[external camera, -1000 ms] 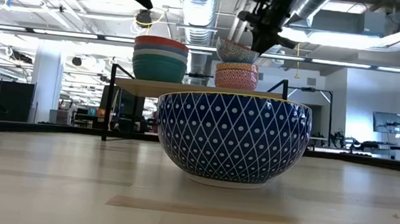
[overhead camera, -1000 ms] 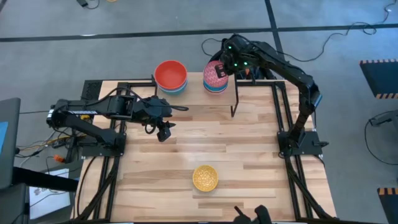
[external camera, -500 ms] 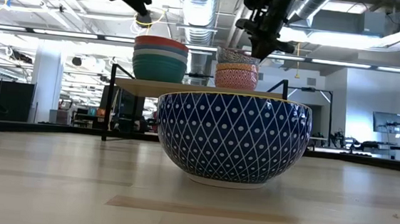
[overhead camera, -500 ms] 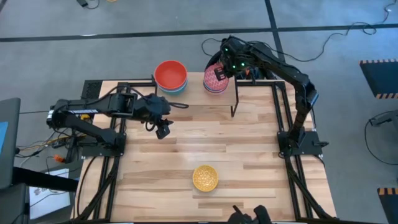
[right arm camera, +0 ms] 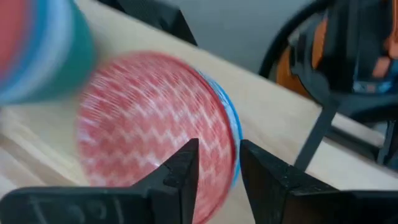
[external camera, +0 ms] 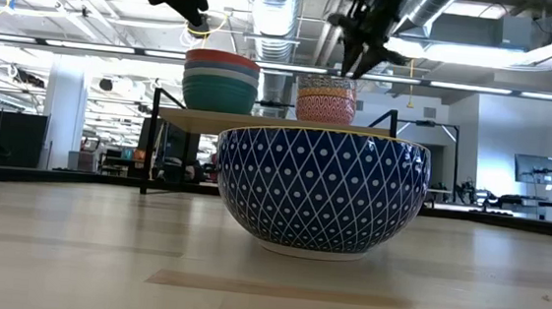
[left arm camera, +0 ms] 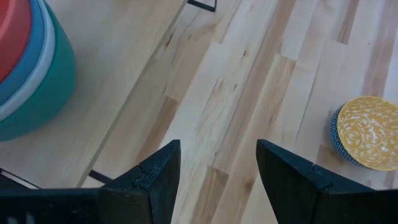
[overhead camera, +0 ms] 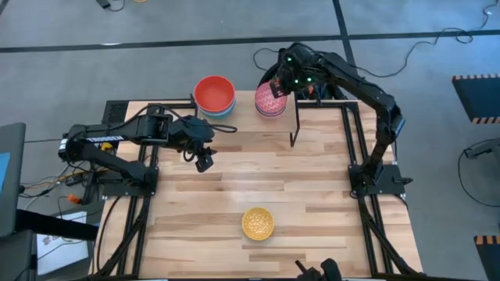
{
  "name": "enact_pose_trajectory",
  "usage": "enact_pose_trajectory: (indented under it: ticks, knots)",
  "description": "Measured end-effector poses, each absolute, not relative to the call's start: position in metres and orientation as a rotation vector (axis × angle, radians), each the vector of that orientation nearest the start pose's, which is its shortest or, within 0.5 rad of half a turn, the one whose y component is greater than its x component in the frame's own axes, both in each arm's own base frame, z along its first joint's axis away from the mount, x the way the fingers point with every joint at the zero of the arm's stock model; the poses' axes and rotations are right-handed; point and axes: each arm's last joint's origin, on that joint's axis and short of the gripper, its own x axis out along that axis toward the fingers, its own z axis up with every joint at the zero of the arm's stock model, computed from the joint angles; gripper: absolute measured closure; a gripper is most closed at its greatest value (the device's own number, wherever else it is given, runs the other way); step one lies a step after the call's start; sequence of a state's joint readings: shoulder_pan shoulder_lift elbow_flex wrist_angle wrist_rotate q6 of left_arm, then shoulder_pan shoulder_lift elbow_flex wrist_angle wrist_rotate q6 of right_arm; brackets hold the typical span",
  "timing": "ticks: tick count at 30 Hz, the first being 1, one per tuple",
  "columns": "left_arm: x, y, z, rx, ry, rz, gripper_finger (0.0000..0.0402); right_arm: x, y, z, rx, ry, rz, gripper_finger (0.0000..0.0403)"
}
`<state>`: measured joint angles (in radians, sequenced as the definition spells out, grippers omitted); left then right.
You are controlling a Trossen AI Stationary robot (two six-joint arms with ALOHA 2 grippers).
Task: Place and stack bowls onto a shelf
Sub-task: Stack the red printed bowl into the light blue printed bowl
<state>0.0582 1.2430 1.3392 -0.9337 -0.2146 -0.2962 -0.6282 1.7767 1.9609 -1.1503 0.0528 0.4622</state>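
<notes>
Since a second ago the pink-patterned bowl has dropped onto its stack; right gripper has let go, jaws part open, hovering at the rim. Nearest the front edge, yellow-patterned bowl sits alone on the table: glazed, round, blue-patterned outside. Left gripper hangs half open, empty, mid-table. Far back, shelf carries both stacks, red bowl topping the other. Release step; next, probably fetch the yellow one.

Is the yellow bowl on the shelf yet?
No. In the high view the yellow bowl sits on the table, well away from the shelf holding the two bowl stacks.
</notes>
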Motion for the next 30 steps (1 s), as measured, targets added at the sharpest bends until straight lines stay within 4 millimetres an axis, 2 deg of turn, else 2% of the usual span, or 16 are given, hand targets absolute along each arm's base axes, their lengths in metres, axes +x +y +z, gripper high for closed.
enact_pose_trajectory:
  ticks: [6,10,12,16,22,30]
  knots:
    - [0.236,0.02,0.365,-0.215,0.794,0.38,0.0207,0.286,-0.203,0.422,0.547,0.554,-0.833,0.0261]
    - [0.236,0.02,0.365,-0.214,0.794,0.38,0.0207,0.299,-0.21,0.435,0.46,0.389,-0.723,0.0272]
    - [0.236,0.021,0.365,-0.216,0.793,0.382,0.0207,0.31,-0.22,0.431,0.48,0.335,-0.668,0.0278]
    - [0.234,0.02,0.366,-0.239,0.792,0.394,0.0207,0.331,-0.235,0.41,0.58,0.305,-0.68,0.0295]
    - [0.225,0.021,0.371,-0.255,0.775,0.43,0.0207,0.356,-0.224,0.386,0.671,0.348,-0.745,0.0327]
    - [0.209,0.021,0.381,-0.247,0.725,0.475,0.0207,0.359,-0.221,0.376,0.717,0.383,-0.84,0.0338]
